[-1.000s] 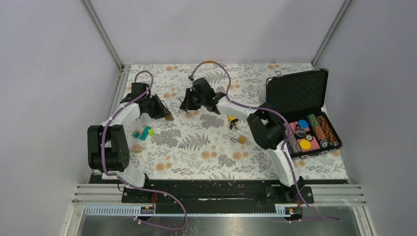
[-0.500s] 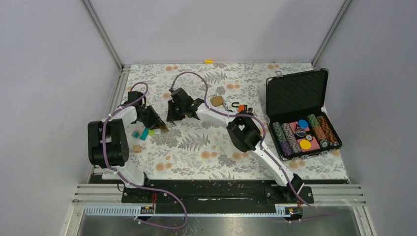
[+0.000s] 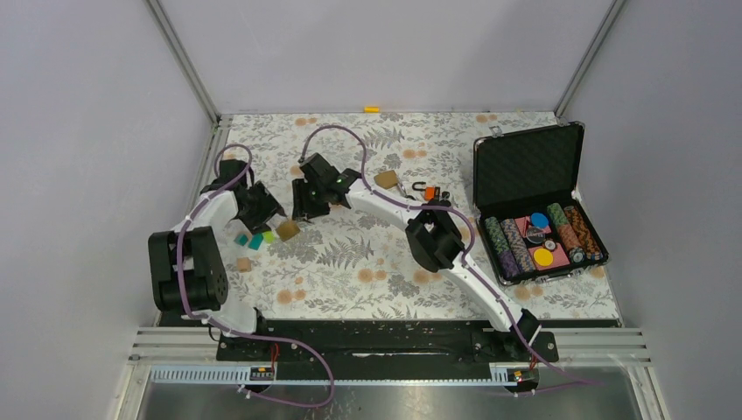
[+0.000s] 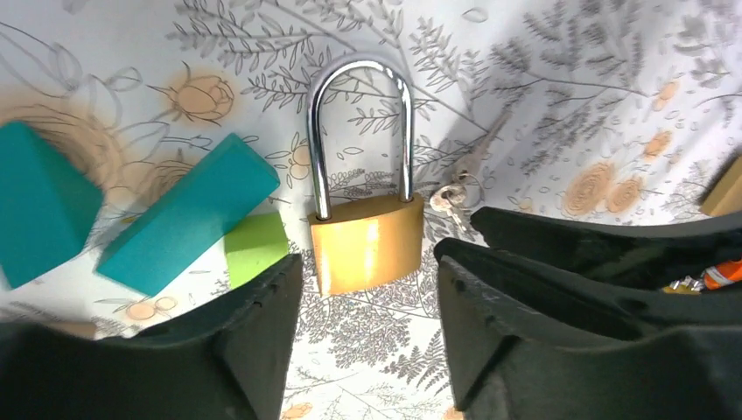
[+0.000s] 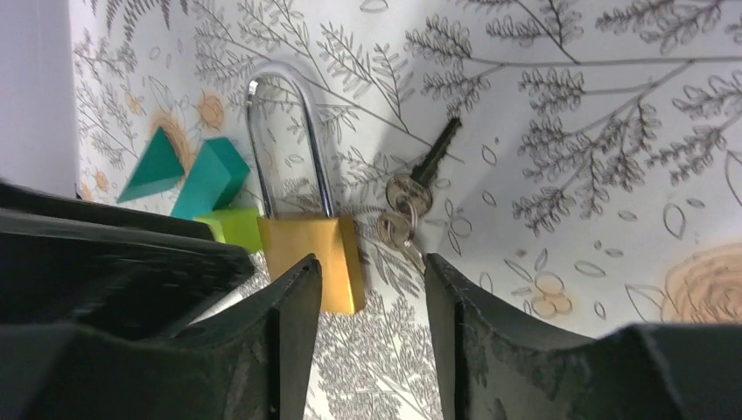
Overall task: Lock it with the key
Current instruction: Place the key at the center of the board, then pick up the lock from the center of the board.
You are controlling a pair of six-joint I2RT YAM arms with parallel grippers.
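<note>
Left pincer (image 4: 367,282) and right pincer (image 5: 369,273) both part-open, empty, hovering over brass padlock (image 4: 366,245) lying flat on counter (image 4: 569,96), green block (image 4: 254,249) just beside. Shackle (image 4: 360,68) looks seated; key (image 5: 435,150) loose alongside, not inserted. Likely locking done, items set down.

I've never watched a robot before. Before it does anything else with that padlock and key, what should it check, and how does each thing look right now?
1. Is the padlock free to pick up: ok, it lies flat on the table, unheld.
2. Is the left end effector ready: ok, open, aimed at the padlock.
3. Is the right end effector ready: ok, open and empty.
4. Is the key reachable: ok, on the table beside the padlock, not inserted.
5. Is the shackle pushed home: looks so; whether locked, cannot tell.
6. Is there room around the padlock: not ok, the green block sits close beside it.
</note>
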